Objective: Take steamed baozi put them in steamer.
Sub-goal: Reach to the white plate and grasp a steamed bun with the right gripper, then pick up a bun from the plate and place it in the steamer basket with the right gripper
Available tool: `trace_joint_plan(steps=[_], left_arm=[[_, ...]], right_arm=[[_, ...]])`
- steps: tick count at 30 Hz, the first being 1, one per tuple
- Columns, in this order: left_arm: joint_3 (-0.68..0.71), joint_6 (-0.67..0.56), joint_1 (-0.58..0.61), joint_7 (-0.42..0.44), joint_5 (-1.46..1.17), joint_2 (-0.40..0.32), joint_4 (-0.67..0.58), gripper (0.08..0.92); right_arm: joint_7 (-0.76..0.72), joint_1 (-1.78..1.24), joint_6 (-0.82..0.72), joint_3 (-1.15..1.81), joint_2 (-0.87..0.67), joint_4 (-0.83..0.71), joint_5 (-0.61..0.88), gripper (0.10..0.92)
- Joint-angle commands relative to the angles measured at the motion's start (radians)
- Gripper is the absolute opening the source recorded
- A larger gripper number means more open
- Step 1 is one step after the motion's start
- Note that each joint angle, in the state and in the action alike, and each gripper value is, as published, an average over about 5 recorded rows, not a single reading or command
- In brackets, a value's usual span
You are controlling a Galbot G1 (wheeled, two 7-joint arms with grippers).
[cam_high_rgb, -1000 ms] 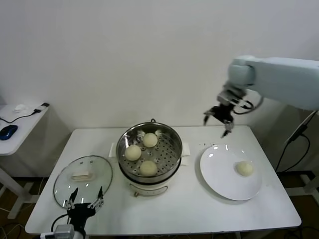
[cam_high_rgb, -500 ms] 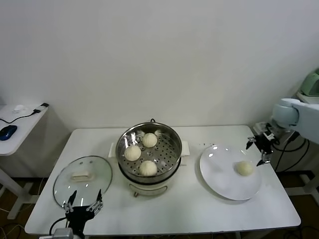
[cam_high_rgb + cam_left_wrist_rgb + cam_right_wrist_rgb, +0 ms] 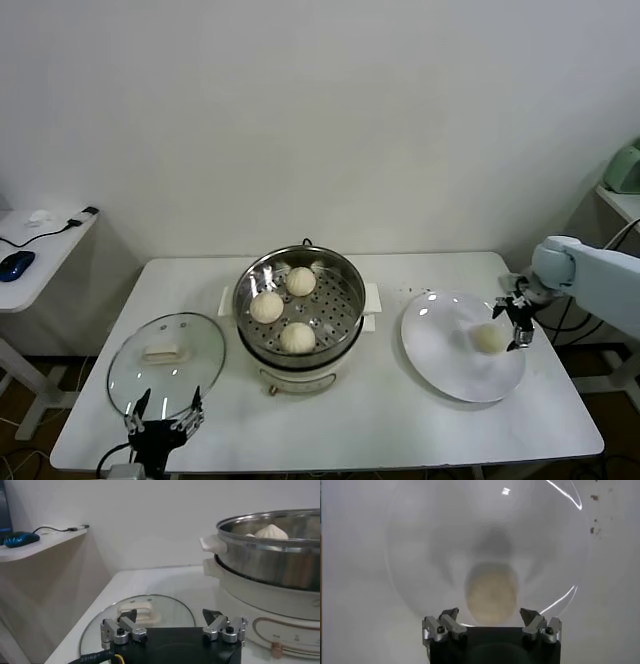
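Note:
The steel steamer stands mid-table with three cream-white baozi on its perforated tray. A fourth baozi lies on the white plate at the right. My right gripper is open right beside that baozi at the plate's far right edge; in the right wrist view the baozi lies just ahead of the open gripper, between the jaws' line. My left gripper is open and empty, low at the table's front left edge, by the glass lid. The steamer also shows in the left wrist view.
The round glass lid with a white handle lies flat at the front left; it also shows in the left wrist view. A side table with a blue mouse stands off to the left. A white wall is behind.
My right gripper has come from above the table's back right down and to the right, then in close to the baozi on the plate. The left gripper has sunk slightly lower.

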Motion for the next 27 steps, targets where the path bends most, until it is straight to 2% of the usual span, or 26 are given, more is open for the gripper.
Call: trace_joint_plan(steps=[1, 10, 18, 23, 27], left_arm=[[0.006, -0.002, -0.001, -0.001, 0.006, -0.002, 0.006, 0.823], [0.006, 0.002, -0.004, -0.001, 0.007, -0.001, 0.007, 0.823], [0.01, 0.005, -0.008, -0.002, 0.006, -0.001, 0.004, 0.823], [0.011, 0.009, -0.01, -0.002, 0.004, 0.001, -0.003, 0.823], [0.012, 0.011, -0.011, -0.002, 0.0, 0.007, -0.008, 0.823]], right_arm=[[0.032, -0.115, -0.012, 0.103, 0.051, -0.085, -0.045, 0.823], [0.006, -0.107, -0.003, 0.104, 0.056, -0.07, -0.043, 0.82], [-0.018, -0.02, -0.006, 0.065, 0.029, -0.002, -0.008, 0.685], [-0.039, 0.195, -0.031, -0.061, 0.01, 0.101, 0.133, 0.671], [-0.048, 0.462, -0.087, -0.249, 0.036, 0.24, 0.353, 0.67]])
